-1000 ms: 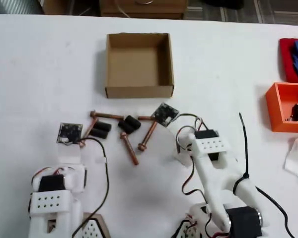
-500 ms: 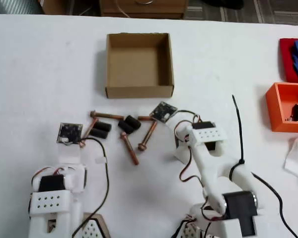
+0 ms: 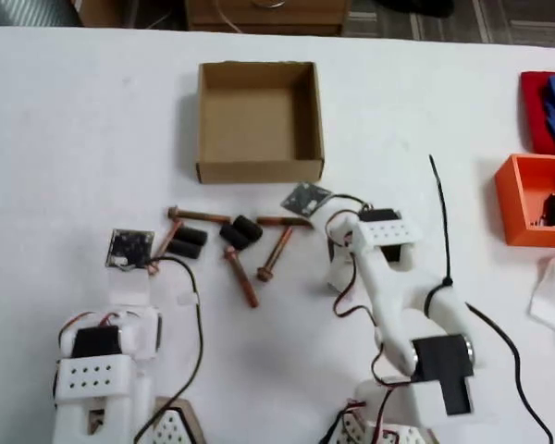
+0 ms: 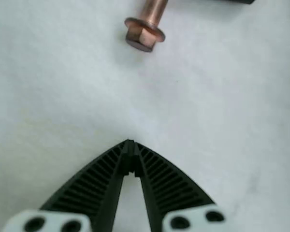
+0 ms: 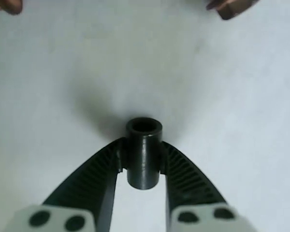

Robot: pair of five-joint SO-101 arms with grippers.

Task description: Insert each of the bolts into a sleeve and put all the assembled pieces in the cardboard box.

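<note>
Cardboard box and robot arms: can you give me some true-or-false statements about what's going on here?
1. The brown cardboard box is empty. True.
2. The right end effector is shut on a black cylindrical sleeve. True.
3. The left end effector grips a copper hex-head bolt. False: it is shut on nothing; the bolt lies on the white table beyond it.
4. That held sleeve has a bolt inside. False: its bore is empty.

Brown cardboard box [image 3: 259,171] upright on the table, top open. Just in front of it, copper bolts [image 3: 241,276] lying flat at varied angles, four black sleeves [image 3: 241,231] on their sides among them. Fifth black sleeve [image 5: 144,145], hollow end showing, clamped between the fingers of the right gripper [image 5: 143,155].
</note>
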